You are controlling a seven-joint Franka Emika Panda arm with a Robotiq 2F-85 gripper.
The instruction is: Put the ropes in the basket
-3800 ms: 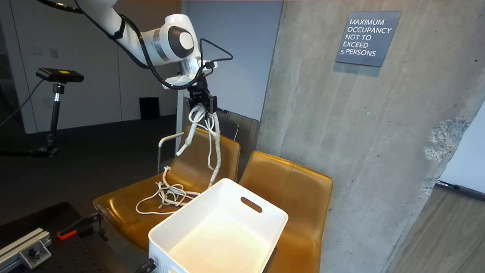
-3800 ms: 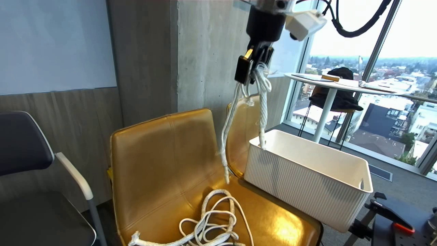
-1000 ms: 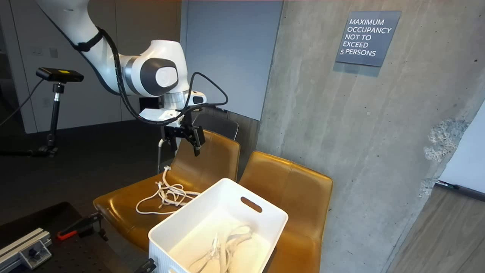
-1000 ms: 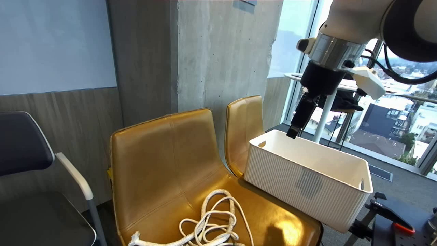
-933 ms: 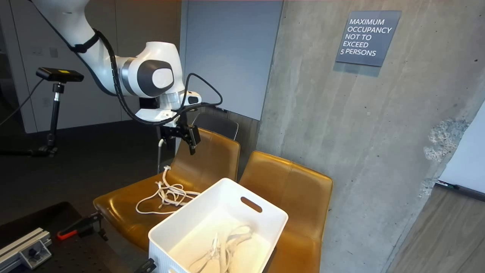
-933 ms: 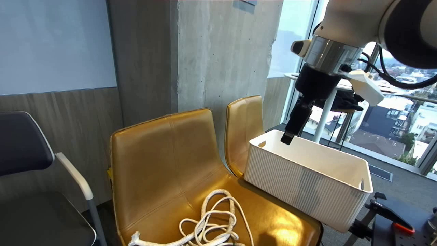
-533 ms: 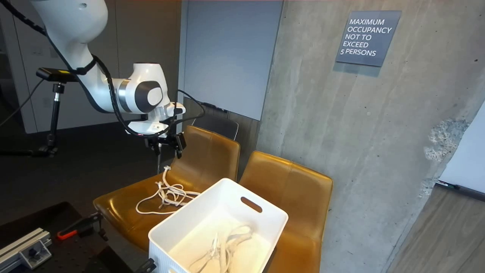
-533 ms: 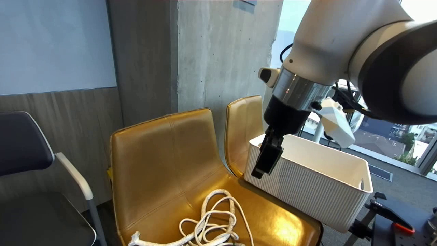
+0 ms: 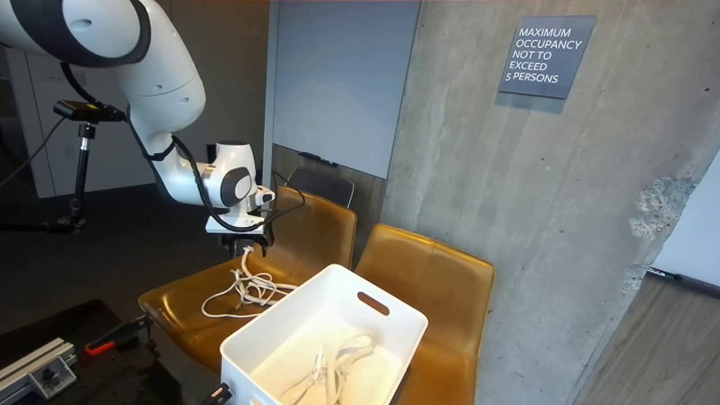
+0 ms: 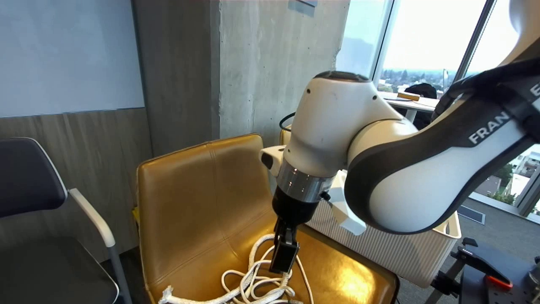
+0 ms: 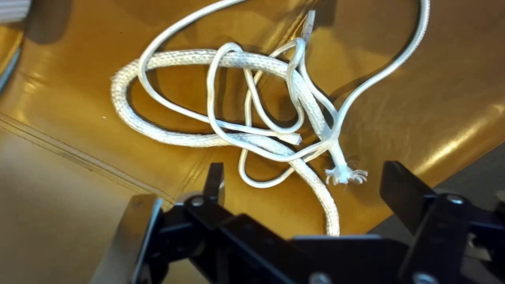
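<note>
A rough grey concrete wall (image 9: 450, 169) stood at the back of the room, bearing a dark grey rectangular sign (image 9: 543, 56) whose white capitals gave a maximum occupancy of 5 persons. In an exterior view, tall windows (image 10: 430, 38) looked out over rooftops and trees, and a dark office chair (image 10: 25, 173) with a pale armrest stood off to one side.

In front of the wall were a shiny tan leather chair (image 10: 198, 190) and, next to it, a matching second tan chair (image 9: 433, 264). On the seat of the nearer one in that same view lay a thick white braided rope (image 11: 177, 57), bent into loops and tangled with a thinner, smooth white cord (image 11: 424, 15).

My white jointed arm (image 10: 333, 122) reached down over that seat. My black two-fingered gripper (image 11: 303, 175) faced the tangle, its fingers (image 11: 406, 195) wide apart; in the wrist view the thick rope's frayed end (image 11: 342, 173) showed in the gap. Whether a fingertip touched the tangle, I could not tell.

A white ribbed plastic basket (image 9: 337, 292) stood upright just beside the tangle, partly hidden behind my arm in an exterior view. On its floor lay a pale bundle of rope (image 9: 331, 377) in loose curves.
</note>
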